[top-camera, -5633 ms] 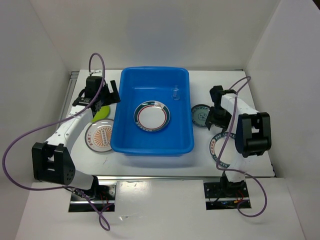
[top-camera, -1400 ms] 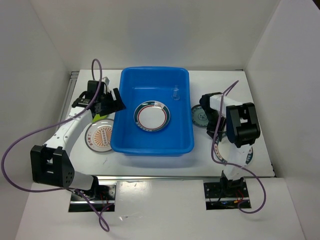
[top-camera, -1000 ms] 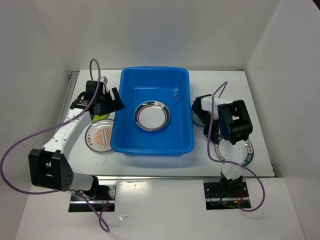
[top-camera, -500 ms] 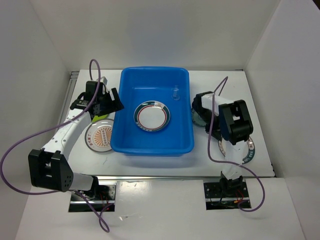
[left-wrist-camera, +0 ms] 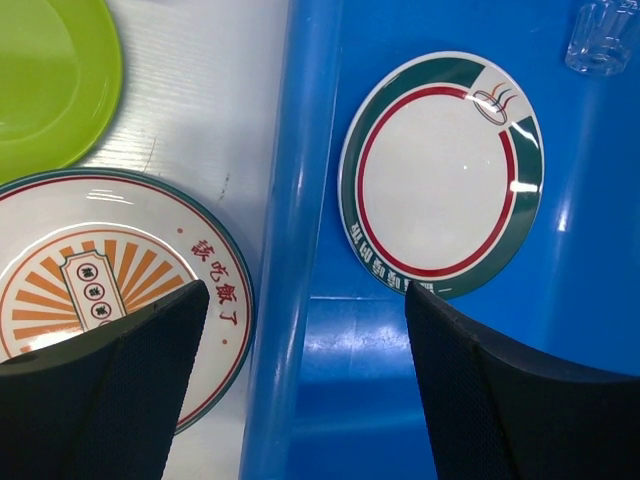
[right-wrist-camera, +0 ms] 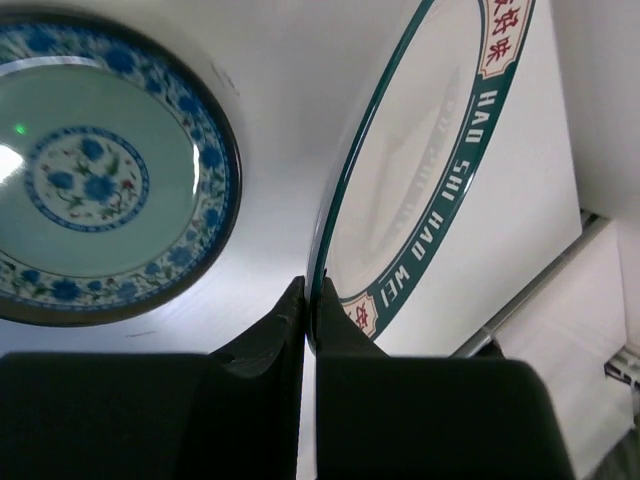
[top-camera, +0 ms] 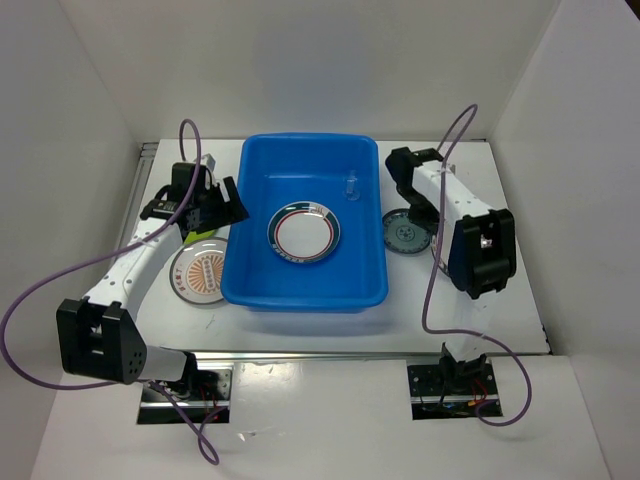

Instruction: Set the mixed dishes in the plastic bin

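Big change on the right: half a sec ago the right arm was folded low with a plate under it on the table; now the arm's swung up and out toward the far side, and that spot is bare. The wrist cam explains it: the right gripper is pinched tight on the rim of the white teal-lettered plate, held edge-on and off the surface, with the small teal plate lying flat just beside and below it. So the pick looks done. My read is the next step is carry and drop into the blue bin, which sits close to the arm's left.

Left gripper has fingers spread wide, nothing in them. It hangs over the bin's left wall.

Count, plates: five total.
- 1 red-ringed white plate, in the bin
- 1 teal-lettered plate, in the air
- 3 on the table: lime-green plate, orange-patterned plate, small teal one

Clear cup: 1 seen, upright in the bin's far end. Any 2nd cup isn't in view.

So 2 items binned, 1 in transit, 3 to go.
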Action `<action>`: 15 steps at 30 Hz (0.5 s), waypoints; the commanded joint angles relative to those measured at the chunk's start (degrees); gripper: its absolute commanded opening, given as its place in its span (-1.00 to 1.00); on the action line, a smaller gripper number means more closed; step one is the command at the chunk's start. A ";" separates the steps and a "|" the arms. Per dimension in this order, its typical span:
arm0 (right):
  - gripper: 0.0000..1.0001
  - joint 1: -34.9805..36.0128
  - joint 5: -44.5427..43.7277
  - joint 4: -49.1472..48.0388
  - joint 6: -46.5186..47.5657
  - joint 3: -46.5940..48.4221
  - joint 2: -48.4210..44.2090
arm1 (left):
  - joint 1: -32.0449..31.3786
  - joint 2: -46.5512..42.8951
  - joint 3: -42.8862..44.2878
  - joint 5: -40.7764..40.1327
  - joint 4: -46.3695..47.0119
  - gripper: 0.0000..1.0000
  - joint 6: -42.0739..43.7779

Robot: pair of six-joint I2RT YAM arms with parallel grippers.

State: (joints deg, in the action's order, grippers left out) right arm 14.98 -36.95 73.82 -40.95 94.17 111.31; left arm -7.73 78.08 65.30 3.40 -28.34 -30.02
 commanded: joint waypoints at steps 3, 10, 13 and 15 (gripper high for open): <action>-1.00 1.19 -11.11 0.80 3.32 6.72 -5.66 | 0.26 -2.41 -1.05 1.79 1.00 0.74 -0.04; -1.00 9.96 -14.12 0.80 8.77 19.62 -5.05 | 0.26 -2.41 -2.19 3.46 2.05 0.74 -0.57; -1.00 15.85 -13.59 0.80 11.32 24.98 -2.94 | 0.26 -2.41 -2.19 4.07 2.06 0.74 -1.09; -1.00 20.41 -13.59 0.80 12.55 27.72 -1.54 | 0.26 -2.41 -2.19 4.68 2.67 0.74 -1.09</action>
State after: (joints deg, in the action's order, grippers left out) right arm 30.22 -46.33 74.28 -31.70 116.36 110.06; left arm -7.73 77.36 63.24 6.22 -27.97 -30.30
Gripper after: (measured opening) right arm 0.031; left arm 0.867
